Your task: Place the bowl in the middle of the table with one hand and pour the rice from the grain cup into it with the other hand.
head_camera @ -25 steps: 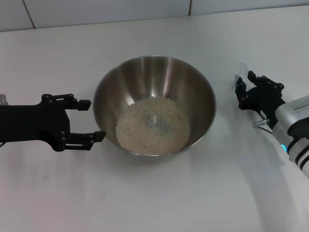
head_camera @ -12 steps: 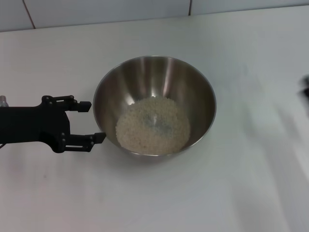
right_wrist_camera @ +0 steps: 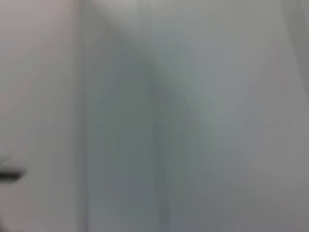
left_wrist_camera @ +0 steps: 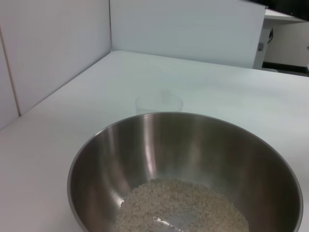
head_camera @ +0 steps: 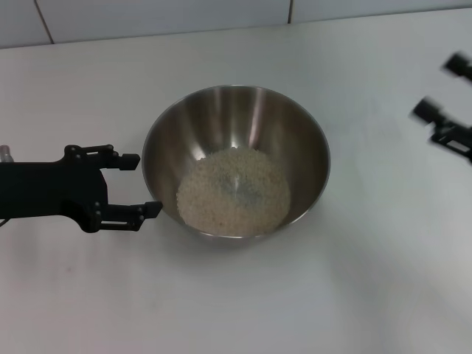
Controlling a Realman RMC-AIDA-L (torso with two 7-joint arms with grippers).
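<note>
The steel bowl point(head_camera: 236, 158) stands in the middle of the white table point(head_camera: 243, 295), with a pale heap of rice point(head_camera: 234, 190) in its bottom. My left gripper point(head_camera: 140, 183) is open and empty, with its upper fingertip just left of the bowl's rim and the lower one reaching it. My right gripper point(head_camera: 442, 88) shows blurred at the far right edge, with its fingers spread and nothing between them. The left wrist view shows the bowl point(left_wrist_camera: 193, 145), the rice point(left_wrist_camera: 181, 205) and the clear grain cup point(left_wrist_camera: 159, 103), which stands upright and looks empty on the table beyond the bowl. I cannot make out the cup in the head view.
A tiled wall edge point(head_camera: 147, 15) runs along the table's far side. In the left wrist view, white panels point(left_wrist_camera: 183, 29) border the table. The right wrist view shows only a blurred pale surface.
My right gripper has left the grain cup, swung out past the right edge, and now shows farther back at the far right. The left gripper and the bowl have not moved.
</note>
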